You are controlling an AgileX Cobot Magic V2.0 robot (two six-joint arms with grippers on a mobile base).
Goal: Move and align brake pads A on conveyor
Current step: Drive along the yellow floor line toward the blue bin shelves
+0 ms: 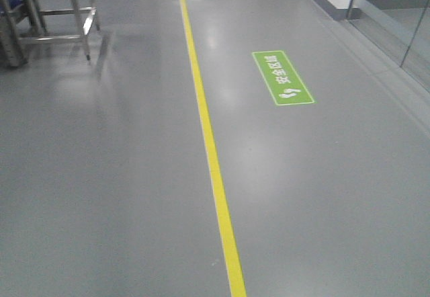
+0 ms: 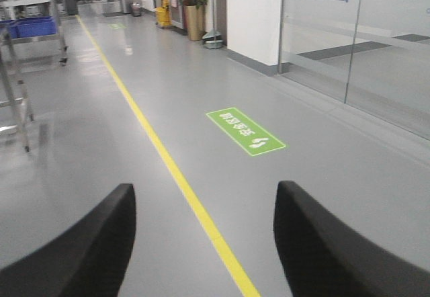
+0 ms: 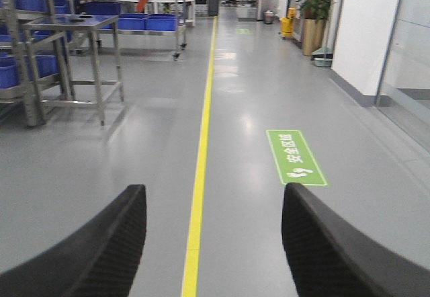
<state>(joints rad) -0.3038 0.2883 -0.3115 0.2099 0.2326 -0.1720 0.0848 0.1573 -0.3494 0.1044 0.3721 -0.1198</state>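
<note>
The brake pads A and the conveyor are out of view in every frame. My left gripper [image 2: 205,193] is open, its two black fingers spread wide with only grey floor and a yellow line between them. In the right wrist view my right gripper [image 3: 213,195] is likewise open and holds nothing. Both wrist cameras look along a corridor floor. Neither gripper shows in the front-facing view.
A yellow floor line [image 1: 211,146] runs down the corridor beside a green floor sign [image 1: 283,77]. A steel table [image 3: 74,25] and racks with blue bins [image 3: 144,21] stand at the left. A glass wall [image 2: 349,38] and a potted plant [image 2: 195,1] line the right.
</note>
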